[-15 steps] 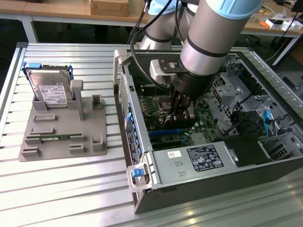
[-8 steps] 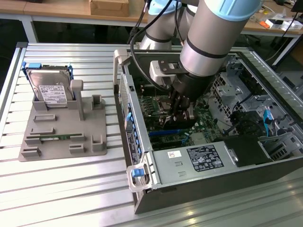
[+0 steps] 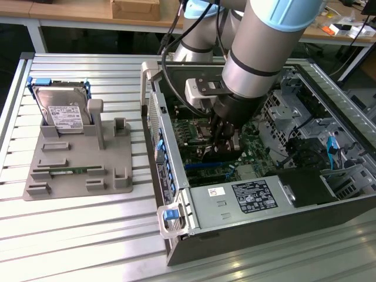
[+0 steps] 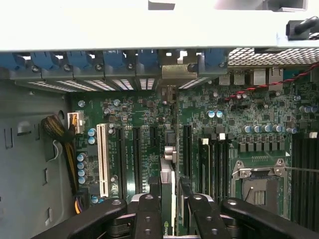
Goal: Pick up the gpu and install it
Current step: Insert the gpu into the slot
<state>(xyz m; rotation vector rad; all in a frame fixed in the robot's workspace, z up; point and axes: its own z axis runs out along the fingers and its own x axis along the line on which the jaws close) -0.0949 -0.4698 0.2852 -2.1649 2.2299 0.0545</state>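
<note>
The gpu [image 4: 168, 164] stands on edge between the fingers [image 4: 148, 216] of the hand [image 4: 169, 219], its thin dark board pointing down the motherboard [image 4: 149, 124] toward the rear slot openings, where its silver bracket [image 4: 175, 72] sits among the blue slot clips [image 4: 89, 60]. The hand is closed on the card from both faces — a grip that keeps the board upright and square to the long expansion slots [image 4: 122, 159] beneath it. Whether the card's edge is already seated in a slot cannot be told. In the exterior view the hand [image 3: 226, 134] is lowered deep inside the open computer case [image 3: 176, 194], which lies on its side toward the exterior view's right half of the slatted counter [image 3: 76, 235], leaving the motherboard reachable from above. Near the counter's far corner on the exterior view's left, a grey parts holder [image 3: 76, 167] keeps a hard drive [image 3: 61, 111] propped upright and a green memory stick [image 3: 70, 171] lying low — both well apart from the case.
</note>
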